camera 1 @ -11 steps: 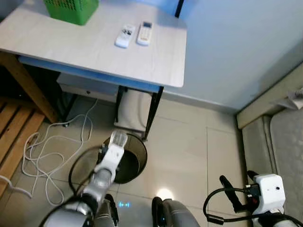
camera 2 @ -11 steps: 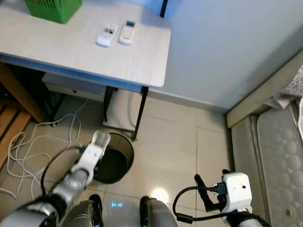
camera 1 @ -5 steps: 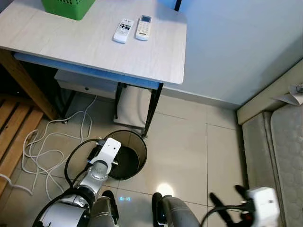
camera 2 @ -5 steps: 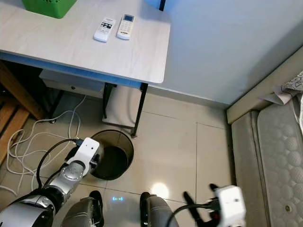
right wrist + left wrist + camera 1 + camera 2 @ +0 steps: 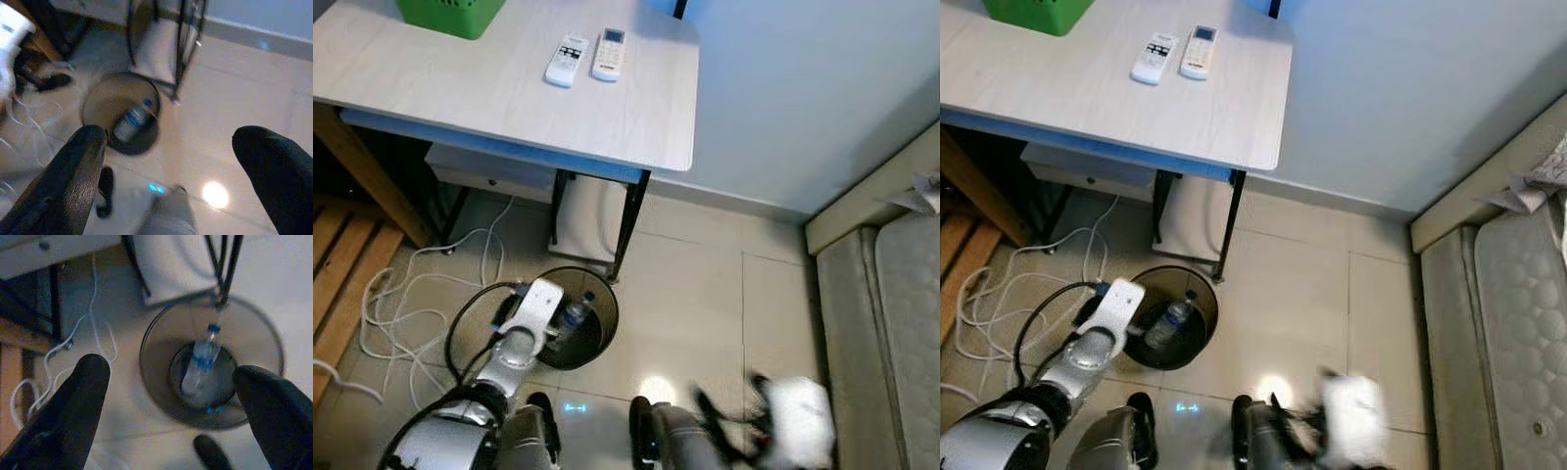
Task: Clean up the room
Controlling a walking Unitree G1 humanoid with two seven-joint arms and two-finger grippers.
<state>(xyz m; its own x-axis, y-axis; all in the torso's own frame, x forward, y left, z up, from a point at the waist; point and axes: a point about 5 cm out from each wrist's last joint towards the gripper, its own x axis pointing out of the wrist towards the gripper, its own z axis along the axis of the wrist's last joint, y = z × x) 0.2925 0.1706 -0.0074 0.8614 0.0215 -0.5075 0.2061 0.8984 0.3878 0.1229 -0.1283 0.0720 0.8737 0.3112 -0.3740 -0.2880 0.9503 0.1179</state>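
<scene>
A clear plastic bottle (image 5: 574, 313) with a blue cap and label lies tilted inside the round dark trash bin (image 5: 608, 297) on the tiled floor, by the table leg. My left gripper (image 5: 170, 369) hangs open just above the bin's left rim, its fingers (image 5: 73, 406) wide apart and holding nothing. In the left wrist view the bottle (image 5: 201, 364) lies straight below, between them. My right gripper (image 5: 168, 134) is open too, low in front of my body and blurred in the eye views (image 5: 783, 431). Its wrist view looks across at the bin (image 5: 98, 105) and the bottle (image 5: 133, 120).
A pale wooden table (image 5: 607, 117) carries two white remote controls (image 5: 567, 59) (image 5: 608, 53) and a green basket (image 5: 450, 12). White cables (image 5: 401, 304) sprawl on the floor at left beside wooden slats (image 5: 337, 264). A mattress (image 5: 901, 323) runs along the right.
The bottle that my left gripper held up a second ago now lies in the bin. The left arm has stayed above the rim. My right arm has swung towards the middle, blurred.
</scene>
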